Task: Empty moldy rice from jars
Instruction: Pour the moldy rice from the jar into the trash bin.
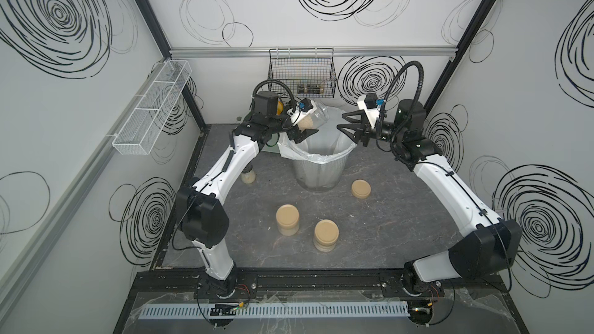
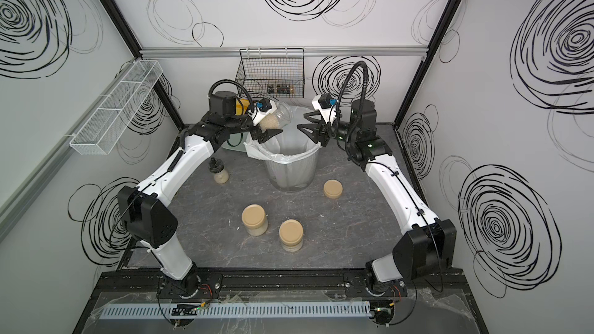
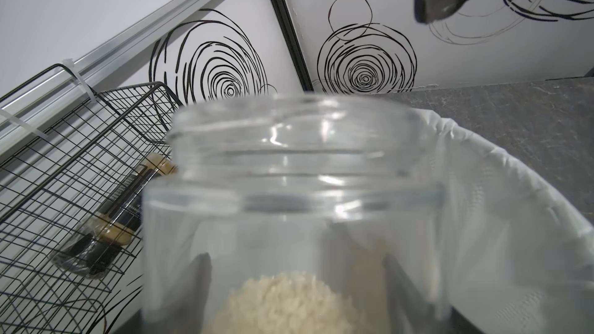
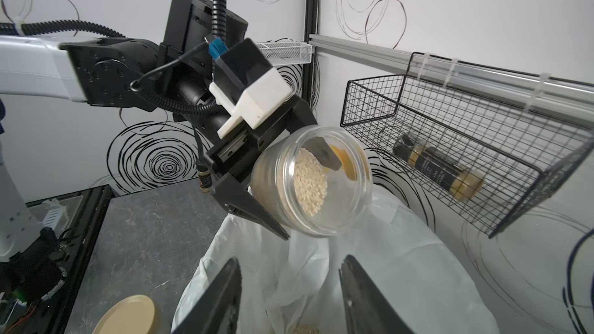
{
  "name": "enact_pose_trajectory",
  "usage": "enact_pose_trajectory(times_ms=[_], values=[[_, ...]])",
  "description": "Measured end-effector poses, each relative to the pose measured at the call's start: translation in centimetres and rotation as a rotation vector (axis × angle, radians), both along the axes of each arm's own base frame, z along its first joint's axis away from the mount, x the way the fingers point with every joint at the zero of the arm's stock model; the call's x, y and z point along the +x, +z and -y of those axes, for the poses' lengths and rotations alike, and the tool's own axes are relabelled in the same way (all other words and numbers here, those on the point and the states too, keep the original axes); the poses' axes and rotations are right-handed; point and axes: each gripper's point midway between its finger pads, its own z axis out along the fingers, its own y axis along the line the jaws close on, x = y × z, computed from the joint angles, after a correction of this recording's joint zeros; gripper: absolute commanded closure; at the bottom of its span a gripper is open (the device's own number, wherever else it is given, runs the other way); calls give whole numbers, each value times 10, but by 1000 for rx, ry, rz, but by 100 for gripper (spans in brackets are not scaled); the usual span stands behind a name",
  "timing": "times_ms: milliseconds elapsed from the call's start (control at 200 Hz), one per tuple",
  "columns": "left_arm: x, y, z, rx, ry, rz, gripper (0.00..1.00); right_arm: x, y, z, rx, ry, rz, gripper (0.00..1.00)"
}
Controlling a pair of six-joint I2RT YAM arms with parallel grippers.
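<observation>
While left gripper (image 4: 308, 200) jaws clamped the uncapped jar (image 4: 340, 207) tilted over the bin (image 1: 318, 171), rice (image 4: 310, 181) sat inside | right gripper (image 4: 292, 258) jaws parted, empty | two capped jars (image 1: 287, 220) (image 1: 326, 236) pending on worktop (image 1: 401, 220).

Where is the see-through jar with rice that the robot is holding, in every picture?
In a top view: the clear open jar of rice is middle back, tilted over the white-lined bin.
In a top view: same spot.
Left wrist: very close, filling the middle.
Right wrist: in the centre, its mouth facing the camera.
Shared landmark: the black wire basket on the wall behind it.
</observation>
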Motion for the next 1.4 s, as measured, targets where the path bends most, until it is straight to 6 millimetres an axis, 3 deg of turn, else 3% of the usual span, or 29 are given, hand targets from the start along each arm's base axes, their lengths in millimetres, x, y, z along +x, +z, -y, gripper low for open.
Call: enact_pose_trajectory(times_ms=[300, 600, 735, 881, 1076, 1396], values=[[-7, -11, 14, 32, -43, 0, 39, -8, 1, -37, -42, 120, 23, 48], [-14, -13, 25, 55, -59, 14, 39, -17, -6, -54, -90, 153, 30, 48], [-19, -14, 21, 64, -45, 15, 38, -19, -6, -56, -103, 130, 40, 48], [-30, -14, 16, 65, -38, 23, 38, -22, 0, -44, -109, 62, 60, 48], [-41, 5, 15, 45, -44, 72, 38, -18, 9, -30, -101, 1, 71, 48], [-50, 13, 27, 76, -46, 132, 37, -19, -11, -42, -118, 65, -11, 53]])
